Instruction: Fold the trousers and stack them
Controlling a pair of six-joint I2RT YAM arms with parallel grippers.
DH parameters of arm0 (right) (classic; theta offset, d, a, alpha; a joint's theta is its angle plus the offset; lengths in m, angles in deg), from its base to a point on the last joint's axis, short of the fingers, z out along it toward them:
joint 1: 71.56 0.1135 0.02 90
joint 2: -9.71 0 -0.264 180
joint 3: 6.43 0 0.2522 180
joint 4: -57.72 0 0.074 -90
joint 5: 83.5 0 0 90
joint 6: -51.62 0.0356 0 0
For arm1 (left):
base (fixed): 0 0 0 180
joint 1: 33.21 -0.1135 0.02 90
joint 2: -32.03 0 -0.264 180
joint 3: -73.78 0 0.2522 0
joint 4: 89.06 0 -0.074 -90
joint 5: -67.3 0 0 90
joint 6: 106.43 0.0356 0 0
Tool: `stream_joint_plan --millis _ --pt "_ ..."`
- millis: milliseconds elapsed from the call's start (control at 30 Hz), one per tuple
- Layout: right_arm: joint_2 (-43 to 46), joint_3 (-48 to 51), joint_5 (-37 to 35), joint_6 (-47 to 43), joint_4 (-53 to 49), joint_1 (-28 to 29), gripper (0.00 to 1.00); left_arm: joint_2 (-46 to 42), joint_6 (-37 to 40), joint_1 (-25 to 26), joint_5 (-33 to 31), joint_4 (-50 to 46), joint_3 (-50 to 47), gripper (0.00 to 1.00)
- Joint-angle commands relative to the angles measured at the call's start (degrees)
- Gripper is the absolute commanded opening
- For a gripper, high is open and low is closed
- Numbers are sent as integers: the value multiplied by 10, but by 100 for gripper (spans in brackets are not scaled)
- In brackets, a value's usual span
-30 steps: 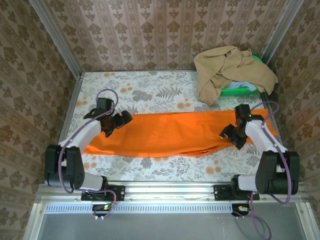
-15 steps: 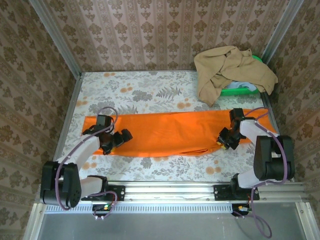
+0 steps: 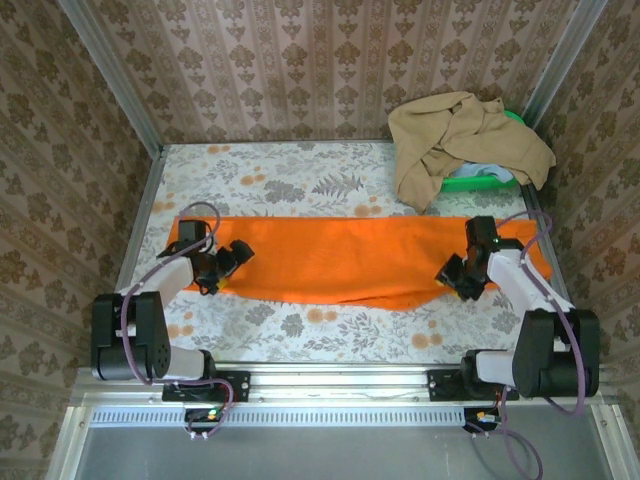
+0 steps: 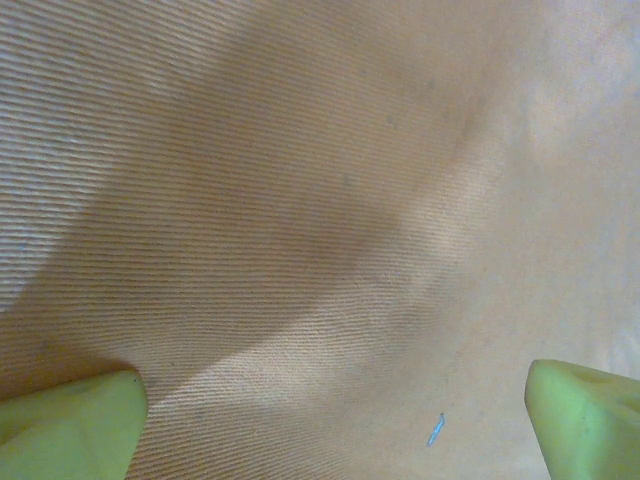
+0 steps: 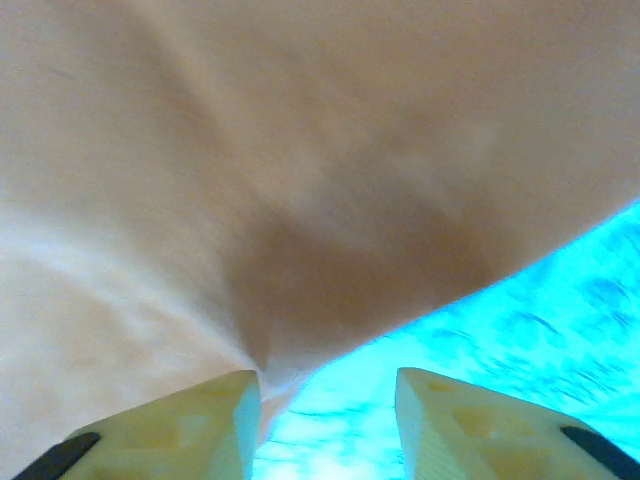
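Observation:
The orange trousers lie flat as a long band across the table, left to right. My left gripper hovers low over their left end. In the left wrist view it is open, its green fingertips far apart over ribbed orange fabric, with nothing between them. My right gripper sits at the near edge of the trousers' right end. In the right wrist view it is open. A fold of the fabric ends against the inner side of its left finger, and bare table shows in the gap.
A tan garment is heaped on a green basket at the back right corner. The flowered tablecloth is bare behind the trousers. Patterned walls close in three sides, and a metal rail runs along the near edge.
The trousers have shifted slightly toward the back and their near left corner has been drawn in. My left gripper moved nearer, then back and left. The right gripper barely moved.

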Motion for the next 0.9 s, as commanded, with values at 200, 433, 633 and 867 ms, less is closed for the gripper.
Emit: stream_joint_plan --millis 200,433,633,867 --pt "51 -145 -126 -21 -86 -30 56 2 -14 -28 -32 21 19 98" --pt "-181 -295 -83 3 13 -4 41 16 -16 -6 -49 -1 66 98" --pt "-253 -277 -98 24 20 -7 47 -27 -11 -53 -47 -51 80 99" --pt "-272 -246 -40 12 53 -25 48 -48 14 -129 -88 -170 155 100"
